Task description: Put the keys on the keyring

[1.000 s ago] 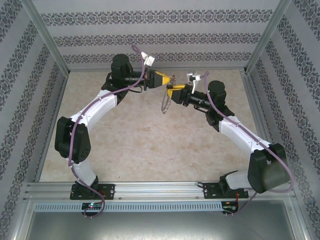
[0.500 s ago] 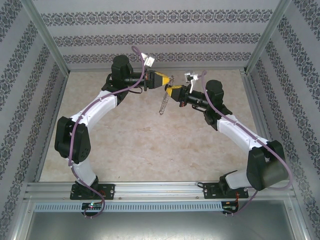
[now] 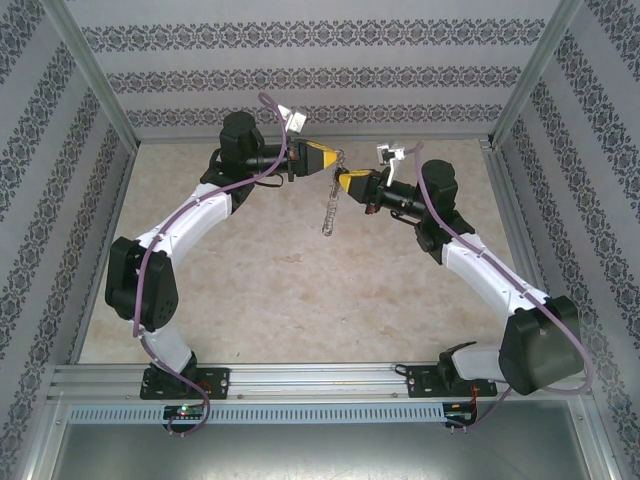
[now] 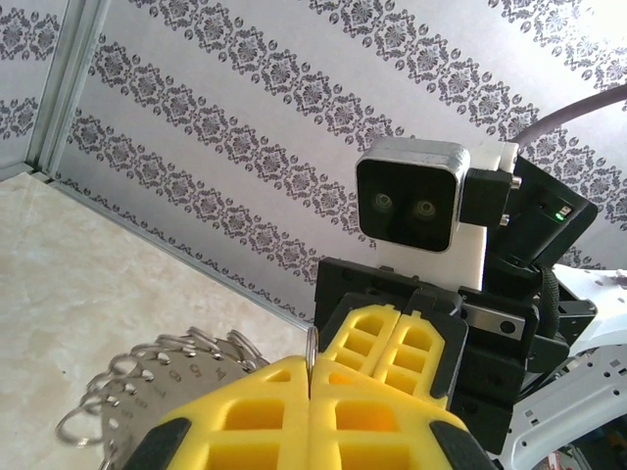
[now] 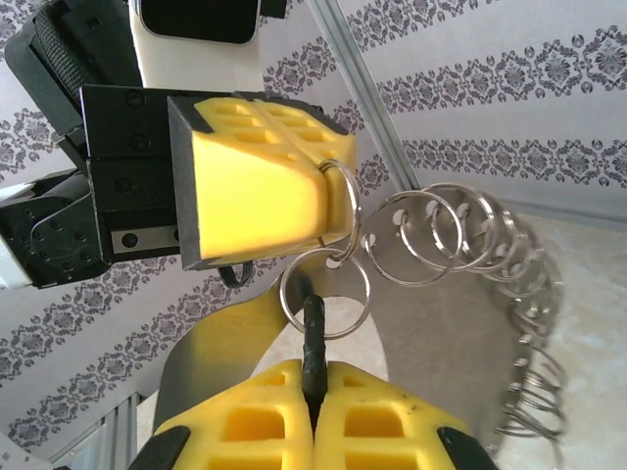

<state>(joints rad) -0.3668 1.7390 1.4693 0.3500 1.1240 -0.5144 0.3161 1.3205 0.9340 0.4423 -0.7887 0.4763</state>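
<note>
- The left fingers (image 3: 328,160) are pressed together and pinch one of the small split rings (image 5: 338,201) that hang from the keyring (image 3: 329,210).
- The keyring hangs in the air from that grip, above the middle of the far edge of the worktop (image 3: 250,290) and not touching it.
- In the top view it droops as a thin, spiky silver strand below the two sets of fingers. In the right wrist view its rim carries a row of split rings fanning out to the right.
- The right fingers (image 3: 346,181) are also shut. They clamp the key (image 5: 313,338), which shows as a thin black piece standing up out of the seam between them.
- The key's upper end sits within the outline of one split ring (image 5: 323,294) just below the left fingers. Whether it is threaded through cannot be told.
- The two sets of fingers face each other tip to tip and are very close, with the left ones slightly nearer the far edge.
</note>
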